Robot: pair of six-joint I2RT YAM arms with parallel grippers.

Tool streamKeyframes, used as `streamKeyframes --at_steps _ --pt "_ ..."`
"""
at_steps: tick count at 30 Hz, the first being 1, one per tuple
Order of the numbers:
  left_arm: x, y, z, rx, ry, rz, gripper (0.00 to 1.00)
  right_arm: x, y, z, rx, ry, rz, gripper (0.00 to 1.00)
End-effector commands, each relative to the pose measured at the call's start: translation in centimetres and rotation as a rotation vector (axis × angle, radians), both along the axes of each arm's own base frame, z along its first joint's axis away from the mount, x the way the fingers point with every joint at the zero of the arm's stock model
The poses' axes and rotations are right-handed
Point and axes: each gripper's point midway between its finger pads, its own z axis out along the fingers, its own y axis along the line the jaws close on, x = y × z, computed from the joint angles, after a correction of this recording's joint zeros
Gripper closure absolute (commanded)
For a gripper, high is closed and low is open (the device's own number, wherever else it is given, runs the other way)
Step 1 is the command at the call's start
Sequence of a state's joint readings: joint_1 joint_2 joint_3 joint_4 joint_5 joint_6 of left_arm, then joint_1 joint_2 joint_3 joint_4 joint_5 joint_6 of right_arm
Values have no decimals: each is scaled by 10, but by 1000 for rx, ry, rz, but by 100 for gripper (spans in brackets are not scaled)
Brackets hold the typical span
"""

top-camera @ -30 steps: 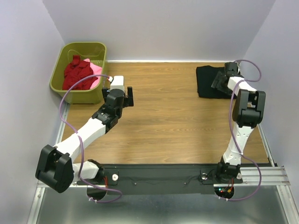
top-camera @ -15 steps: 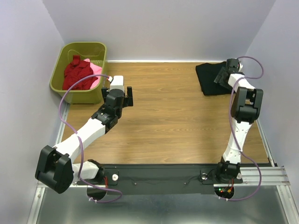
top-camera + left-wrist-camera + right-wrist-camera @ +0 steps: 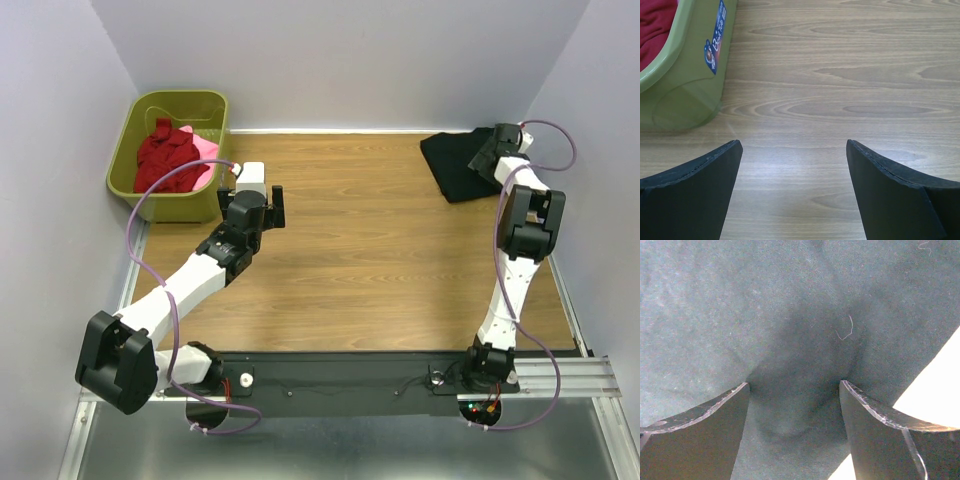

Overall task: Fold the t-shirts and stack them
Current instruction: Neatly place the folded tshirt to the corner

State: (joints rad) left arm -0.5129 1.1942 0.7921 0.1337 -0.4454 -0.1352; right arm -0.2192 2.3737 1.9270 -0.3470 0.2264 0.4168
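Two six-joint robot arms share a long black mounting bar (image 3: 350, 380) — the left white-and-black arm (image 3: 185, 288) bolted at the bar's left end, the right white-and-black arm (image 3: 502, 303) at its right end. White shells cover the links, and the joint housings are bulky and black. A thin purple cable (image 3: 133, 222) loops off the left arm, a second purple cable (image 3: 546, 122) off the right. Small red lights (image 3: 483, 406) glow just below the bar. The left gripper (image 3: 795, 150) and right gripper (image 3: 795, 387) carry matte black, wedge-shaped fingers — each with a fine seam along its edge.
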Motion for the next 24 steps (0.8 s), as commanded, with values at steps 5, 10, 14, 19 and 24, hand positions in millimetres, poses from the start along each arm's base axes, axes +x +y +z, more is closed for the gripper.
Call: streamKeyframes --at_steps 5,10,14,19,24 --pt "4 2 15 -17 -52 14 2 -28 36 6 102 36 89 19" --pt "4 1 20 -29 -62 7 3 -23 66 59 36 -31 245 21" --pt "3 2 22 -26 -67 11 3 -20 91 64 29 -34 328 30" --pt "2 3 21 -22 -66 10 3 -17 130 52 78 -21 429 42" --pt "2 3 22 -19 -68 12 3 -13 141 32 112 1 437 58"
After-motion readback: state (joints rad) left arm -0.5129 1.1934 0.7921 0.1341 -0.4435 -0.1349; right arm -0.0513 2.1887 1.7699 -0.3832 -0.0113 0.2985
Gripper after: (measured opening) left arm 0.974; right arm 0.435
